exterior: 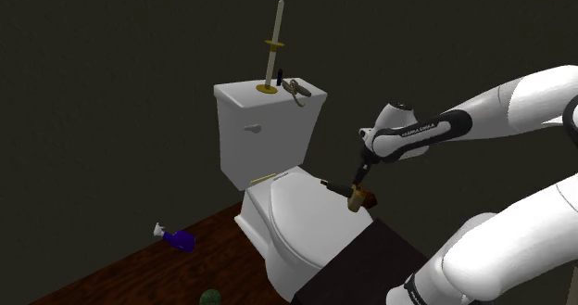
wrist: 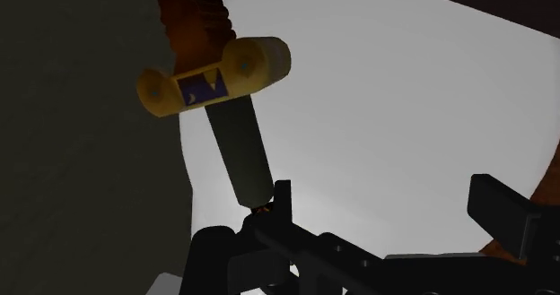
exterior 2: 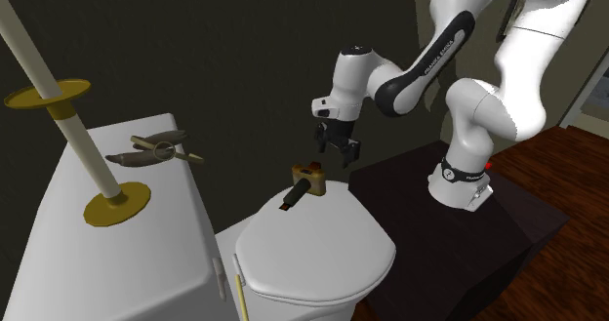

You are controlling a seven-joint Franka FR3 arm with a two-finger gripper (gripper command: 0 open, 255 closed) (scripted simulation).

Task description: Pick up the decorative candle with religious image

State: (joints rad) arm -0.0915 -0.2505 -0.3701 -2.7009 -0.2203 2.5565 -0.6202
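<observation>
The candle is a small piece with a yellow crossbar bearing a blue picture, a dark stem and a red-brown end. It lies on the rim of the white toilet lid, at the edge nearest the wall. My black gripper hangs just above and slightly to the stand side of it, open, with nothing between the fingers. In the wrist view the stem runs up from beside one finger, outside the gap of the gripper.
On the toilet tank stand a tall pale candlestick with a gold base and a dark tool. A blue bottle and a green thing lie on the wooden floor. The dark stand adjoins the toilet.
</observation>
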